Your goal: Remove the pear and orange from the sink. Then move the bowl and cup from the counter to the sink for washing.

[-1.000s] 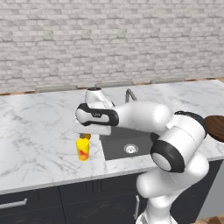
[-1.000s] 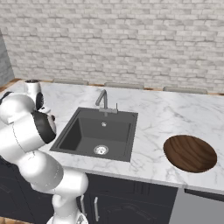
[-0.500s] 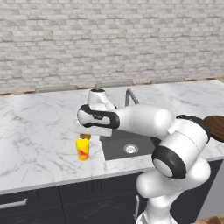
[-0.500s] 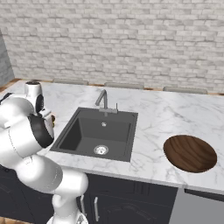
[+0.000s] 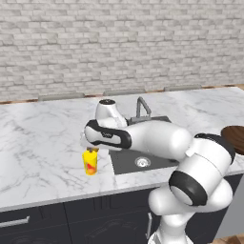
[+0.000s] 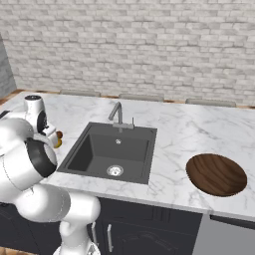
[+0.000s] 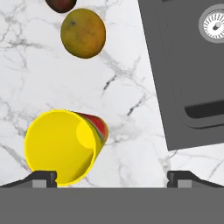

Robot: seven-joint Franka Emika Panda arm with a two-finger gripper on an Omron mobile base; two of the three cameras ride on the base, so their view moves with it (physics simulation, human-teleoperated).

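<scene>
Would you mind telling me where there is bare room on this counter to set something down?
The marble between the sink and the bowl is bare, and so is the basin around its drain. It is crowded left of the sink: the cup stands under the hand, with the orange and pear close beside it.

orange (image 7: 83, 33) just beyond cup (image 7: 63, 146), sink (image 6: 110, 152) basin open
</scene>
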